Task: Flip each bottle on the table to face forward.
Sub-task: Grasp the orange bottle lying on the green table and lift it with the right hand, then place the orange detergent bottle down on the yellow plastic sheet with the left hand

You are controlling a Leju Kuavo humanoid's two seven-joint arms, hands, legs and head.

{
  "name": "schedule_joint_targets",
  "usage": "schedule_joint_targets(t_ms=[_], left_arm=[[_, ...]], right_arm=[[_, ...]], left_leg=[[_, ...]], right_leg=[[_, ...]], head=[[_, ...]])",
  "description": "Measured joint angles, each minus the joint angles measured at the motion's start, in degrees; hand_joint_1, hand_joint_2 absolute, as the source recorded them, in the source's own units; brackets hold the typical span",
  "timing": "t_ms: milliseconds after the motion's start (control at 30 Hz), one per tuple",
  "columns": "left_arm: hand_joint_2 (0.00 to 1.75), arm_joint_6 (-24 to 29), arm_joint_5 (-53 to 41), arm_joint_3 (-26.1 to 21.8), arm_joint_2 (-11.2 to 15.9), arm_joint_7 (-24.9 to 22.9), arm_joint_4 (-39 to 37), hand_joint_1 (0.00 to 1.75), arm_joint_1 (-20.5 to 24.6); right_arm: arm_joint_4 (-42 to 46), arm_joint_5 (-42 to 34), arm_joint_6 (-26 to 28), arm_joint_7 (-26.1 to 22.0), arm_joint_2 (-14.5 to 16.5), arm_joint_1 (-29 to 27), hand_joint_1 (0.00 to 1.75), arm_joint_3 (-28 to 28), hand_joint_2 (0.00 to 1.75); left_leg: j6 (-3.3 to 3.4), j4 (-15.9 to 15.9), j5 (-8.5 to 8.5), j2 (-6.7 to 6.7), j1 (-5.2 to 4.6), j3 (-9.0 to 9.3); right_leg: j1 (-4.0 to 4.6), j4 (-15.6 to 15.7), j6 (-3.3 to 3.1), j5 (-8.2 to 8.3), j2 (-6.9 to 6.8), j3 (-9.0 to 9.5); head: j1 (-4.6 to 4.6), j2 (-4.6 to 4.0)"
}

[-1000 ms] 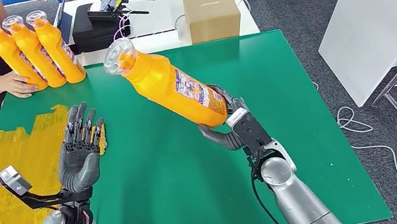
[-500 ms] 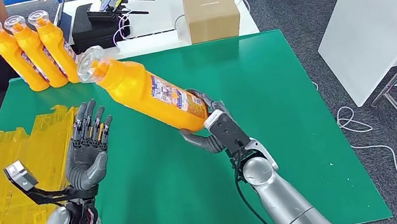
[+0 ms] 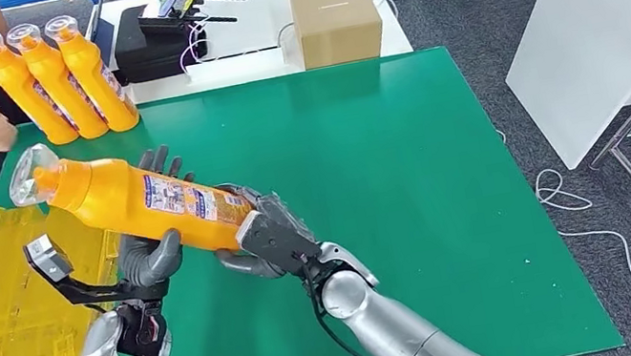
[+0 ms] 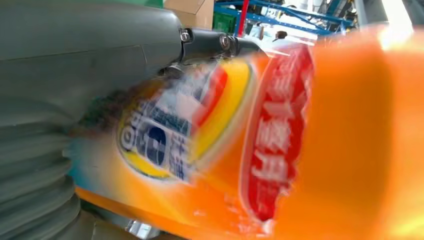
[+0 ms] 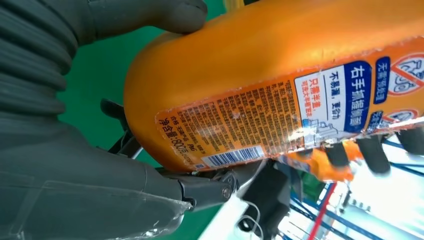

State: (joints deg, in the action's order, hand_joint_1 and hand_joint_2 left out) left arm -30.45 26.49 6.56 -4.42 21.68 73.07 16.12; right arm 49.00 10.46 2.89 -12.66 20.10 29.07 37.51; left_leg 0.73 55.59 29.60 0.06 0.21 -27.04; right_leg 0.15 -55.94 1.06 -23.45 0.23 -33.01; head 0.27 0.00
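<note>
Bottle (image 3: 141, 199) held by the right hand; three bottles (image 3: 58, 81) standing.

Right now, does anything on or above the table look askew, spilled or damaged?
Nothing spilled or damaged. The orange bottle is tilted off the green table, held by the right hand, with the left hand open at it.

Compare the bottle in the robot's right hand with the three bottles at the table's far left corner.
The held bottle lies tilted, near horizontal, off the table, right hand at its base and left hand under its middle. The three bottles stand in a row, touched by no hand. All are orange, clear-capped and labelled.
</note>
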Motion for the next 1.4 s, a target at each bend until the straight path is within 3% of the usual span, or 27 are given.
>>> schedule_joint_targets(t_ms=[367, 400, 500, 533, 1400], left_arm=[[1.75, 0.6, -2.1, 0.0, 0.3, 1.2, -2.4, 0.00, 0.5], [1.75, 0.7, -2.8, 0.0, 0.4, 1.7, -2.5, 0.19, 0.5], [1.75, 0.7, -5.2, 0.0, 0.7, 3.2, -2.7, 1.50, 0.5], [1.75, 0.8, -5.7, 0.0, 0.8, 3.6, -2.7, 1.75, 0.5], [1.75, 0.8, -8.5, 0.0, 1.1, 6.1, -3.2, 1.75, 0.5]], right_arm=[[-6.7, -12.7, 3.8, 2.6, 0.4, 3.5, 1.75, 13.3, 1.75], [-7.3, -13.7, 4.1, 2.6, 0.4, 3.7, 1.75, 14.5, 1.75], [-8.8, -15.8, 4.7, 2.6, 0.3, 4.5, 1.75, 17.4, 1.75], [-9.2, -16.2, 4.8, 2.6, 0.3, 4.8, 1.75, 18.1, 1.75], [-12.7, -16.5, 4.7, 1.9, 0.1, 6.7, 1.75, 21.7, 1.75]], left_leg=[[0.00, 0.0, 0.00, 0.03, -0.04, 0.01], [0.00, 0.0, 0.00, 0.04, -0.04, 0.01], [0.00, 0.0, 0.00, 0.05, -0.04, 0.01], [0.00, 0.0, 0.00, 0.05, -0.03, 0.00], [0.00, 0.0, 0.00, 0.05, -0.05, 0.00]], right_leg=[[0.00, 0.0, 0.00, 0.00, 0.00, -0.03], [0.00, 0.0, 0.00, 0.00, 0.01, -0.04], [0.01, 0.0, 0.00, 0.00, 0.02, -0.07], [0.01, 0.0, 0.00, 0.00, 0.02, -0.08], [0.01, 0.0, 0.00, 0.00, 0.10, -0.10]], head=[[0.01, 0.00], [0.00, 0.00], [-0.01, 0.00], [0.00, 0.00], [0.00, 0.00]])
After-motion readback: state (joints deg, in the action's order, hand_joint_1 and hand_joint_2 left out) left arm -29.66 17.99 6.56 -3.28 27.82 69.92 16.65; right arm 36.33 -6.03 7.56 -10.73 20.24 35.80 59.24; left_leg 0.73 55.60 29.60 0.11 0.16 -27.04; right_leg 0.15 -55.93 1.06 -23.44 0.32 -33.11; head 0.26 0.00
